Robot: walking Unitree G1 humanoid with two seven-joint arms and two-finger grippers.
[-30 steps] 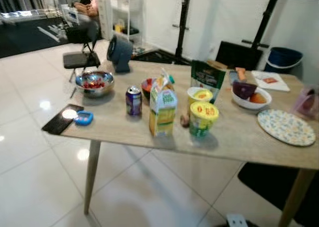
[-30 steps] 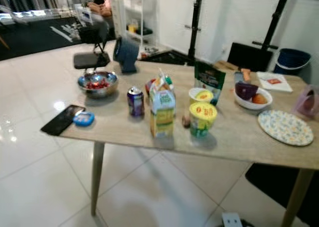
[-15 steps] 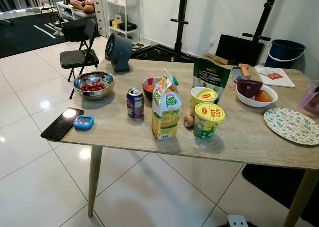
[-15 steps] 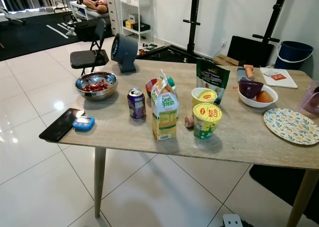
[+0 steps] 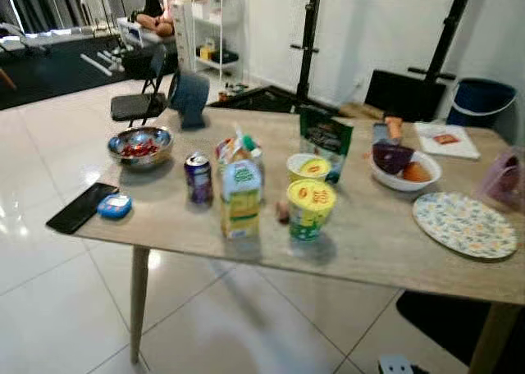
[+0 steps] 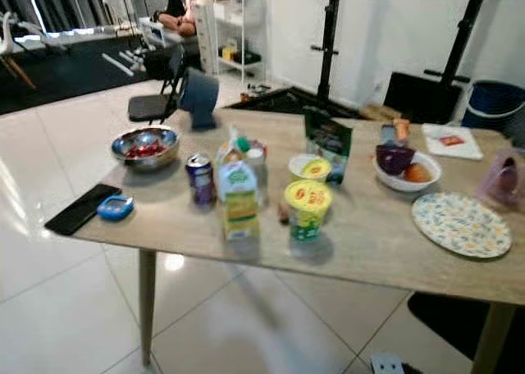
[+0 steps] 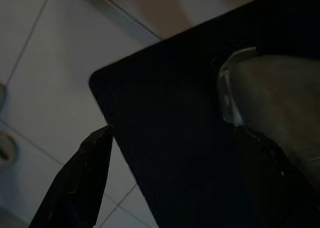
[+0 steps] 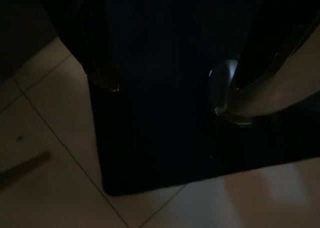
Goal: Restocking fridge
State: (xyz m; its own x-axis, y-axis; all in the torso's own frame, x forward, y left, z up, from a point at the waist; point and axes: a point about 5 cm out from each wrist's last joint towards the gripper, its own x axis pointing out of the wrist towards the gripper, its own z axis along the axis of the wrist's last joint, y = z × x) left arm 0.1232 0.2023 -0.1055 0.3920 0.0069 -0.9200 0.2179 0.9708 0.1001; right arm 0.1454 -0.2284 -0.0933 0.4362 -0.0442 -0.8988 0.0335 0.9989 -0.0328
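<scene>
Both claws hang spread apart and empty over the robot's own dark base, left gripper (image 7: 175,178) and right gripper (image 8: 175,63), while the juice carton (image 5: 240,198) stands mid-frame on the table (image 5: 385,251).

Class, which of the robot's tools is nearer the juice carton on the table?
Left or right cannot be told. The left tool hangs over the robot's own black base; so does the right tool. The juice carton stands on the table, apart from both.

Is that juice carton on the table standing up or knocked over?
Upright: the juice carton stands on its base on the table, gabled top pointing up.
</scene>
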